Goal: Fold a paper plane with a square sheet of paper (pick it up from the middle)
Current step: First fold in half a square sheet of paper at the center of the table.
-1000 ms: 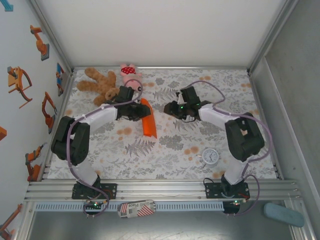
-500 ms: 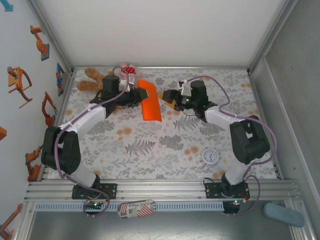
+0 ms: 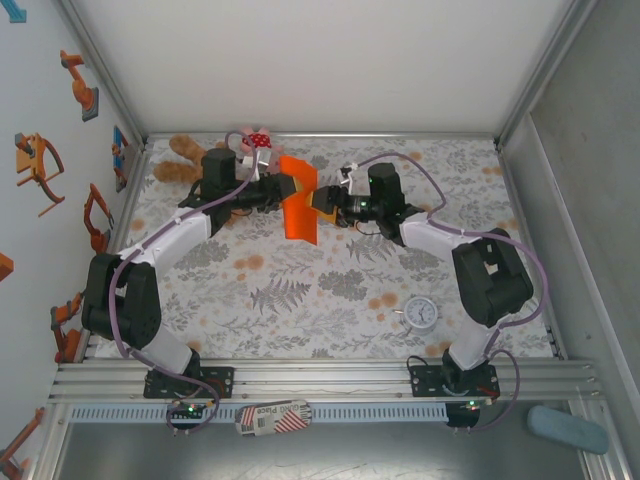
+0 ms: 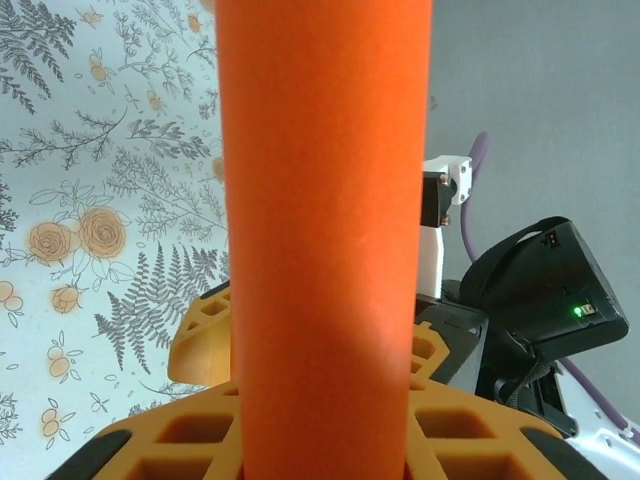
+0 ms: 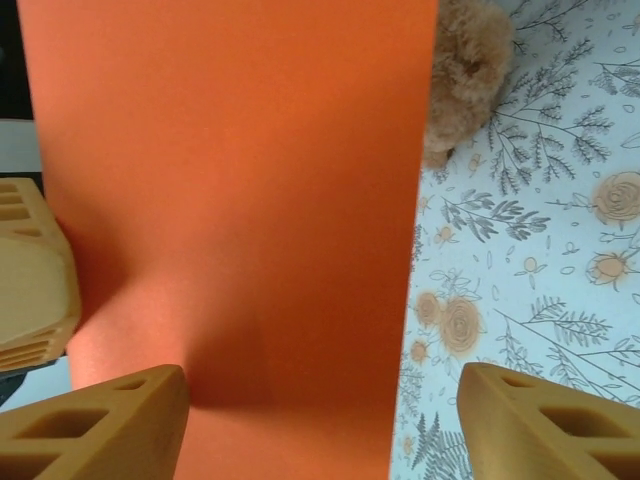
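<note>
Since half a second ago, the right arm is reaching further left, so the right pincer (image 3: 323,203) is now sitting against the right edge of the square sheet of paper (image 3: 298,208) rather than apart from it. The left arm is keeping much the same pose.

I am looking at the flowered worktop (image 3: 300,300) with both arms stretching to its far middle. The left pincer (image 3: 286,187) is pinching the sheet, which is hanging clear of the worktop as a narrow, curved orange strip. On the left wrist camera the strip is rising straight up from between that pincer's fingers (image 4: 190,440).

The right pincer is standing spread. On its wrist camera one finger (image 5: 95,425) is showing in front of the paper's lower edge and the other is off to the side over the bare worktop.

The brown teddy bear (image 3: 178,160) is lying at the far left corner, the pink plush pig (image 3: 258,141) just beside it behind the left arm. The small white clock (image 3: 421,313) is lying near the right arm's base, well apart from the paper.
</note>
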Controlling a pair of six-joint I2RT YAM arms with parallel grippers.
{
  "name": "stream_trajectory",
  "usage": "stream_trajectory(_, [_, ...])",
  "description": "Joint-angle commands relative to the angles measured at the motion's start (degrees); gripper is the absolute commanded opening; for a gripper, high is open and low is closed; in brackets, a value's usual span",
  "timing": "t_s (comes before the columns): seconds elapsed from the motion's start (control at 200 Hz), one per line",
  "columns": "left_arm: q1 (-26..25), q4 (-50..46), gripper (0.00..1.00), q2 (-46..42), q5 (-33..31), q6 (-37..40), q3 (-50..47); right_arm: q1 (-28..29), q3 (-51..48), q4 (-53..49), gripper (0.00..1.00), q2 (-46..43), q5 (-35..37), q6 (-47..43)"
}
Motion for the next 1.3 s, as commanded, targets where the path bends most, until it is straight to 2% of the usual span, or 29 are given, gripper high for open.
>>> stream_trajectory(0.0, [0.9, 0.9, 0.29, -0.5, 1.9, 0.0, -0.5, 0.1, 1.6, 1.4, 0.67, -1.0, -1.6, -0.2])
stream_trajectory(0.331, [1.9, -3.6, 0.28, 0.0, 2.0, 3.4, -0.2, -0.2, 1.8, 0.5, 0.55, -3.6, -1.6, -1.1])
stream_trajectory(0.746, [2.1, -7.4, 0.27, 1.3, 1.4, 6.1, 0.8, -0.8, 2.5, -3.9, 0.34, -4.8, 0.0, -3.1])
stream_trajectory(0.876, [2.1, -7.4, 0.27, 1.4, 1.4, 6.0, 0.9, -0.8, 2.7, -4.4, 0.24, -4.4, -0.2, -3.3])
stream_trajectory(1.007, [2.1, -7.4, 0.28, 1.4, 1.0, 5.8, 0.9, -0.9, 3.1, -5.8, 0.08, -4.3, 0.5, -3.7])
stream_trajectory(1.077, [2.2, -7.5, 0.31, 1.4, 0.6, 5.7, 0.9, -0.9, 3.1, -6.6, 0.01, -4.5, 1.1, -4.0])
stream_trajectory(1.152, [2.2, -7.9, 0.38, 1.3, -0.2, 5.9, 0.5, -1.2, 3.0, -7.7, 0.0, -5.2, 2.3, -4.4])
stream_trajectory(1.292, [3.4, -14.6, 0.65, 0.0, -4.0, 11.1, 1.3, -2.9, 3.3, -13.3, 0.0, -7.9, 4.4, -7.1])
